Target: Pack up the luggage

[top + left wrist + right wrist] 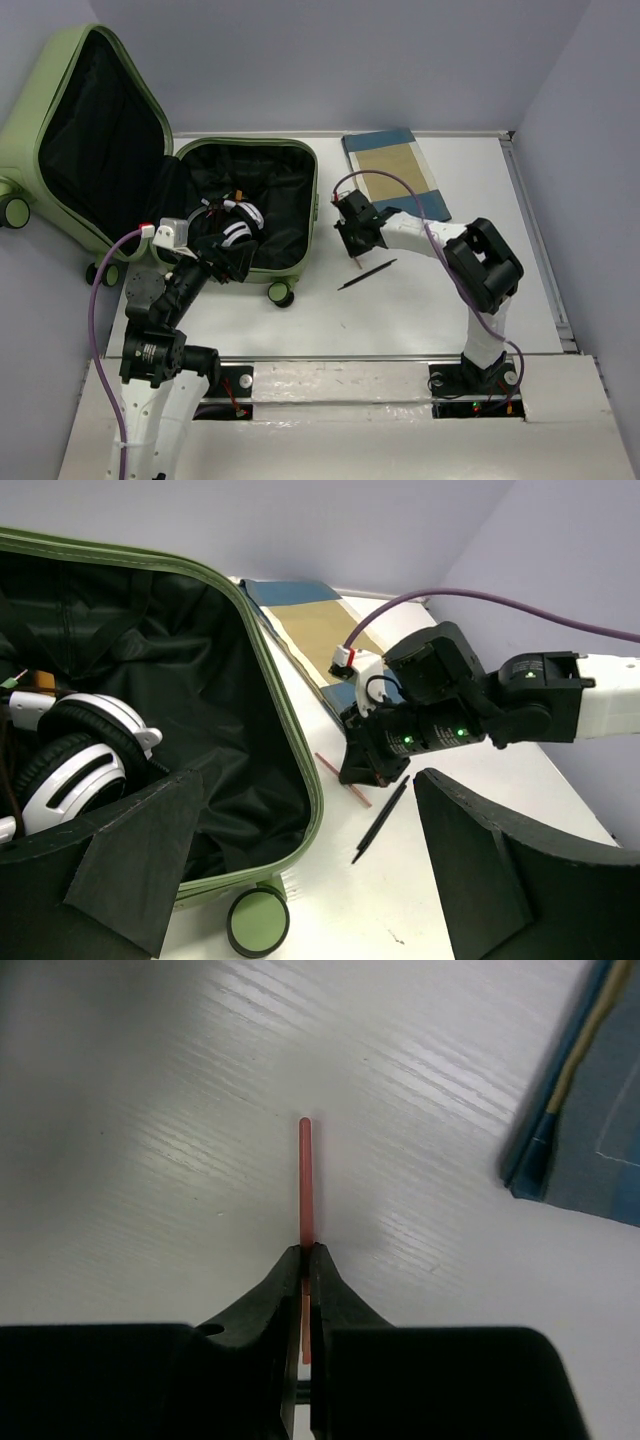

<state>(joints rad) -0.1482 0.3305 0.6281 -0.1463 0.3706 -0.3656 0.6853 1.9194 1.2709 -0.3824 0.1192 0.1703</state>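
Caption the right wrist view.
Right gripper shut on a thin red stick, white table behind, blue cloth at right.

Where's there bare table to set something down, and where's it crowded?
Free: the table's near strip between the black pen and the near edge, and the right edge past the right arm. Crowded: the gap beside the luggage, where the right gripper pinches a red stick.

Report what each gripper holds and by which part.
Right gripper pinches a thin red stick partway along its length, one end jutting past the fingertips. Left gripper is open, holding nothing.
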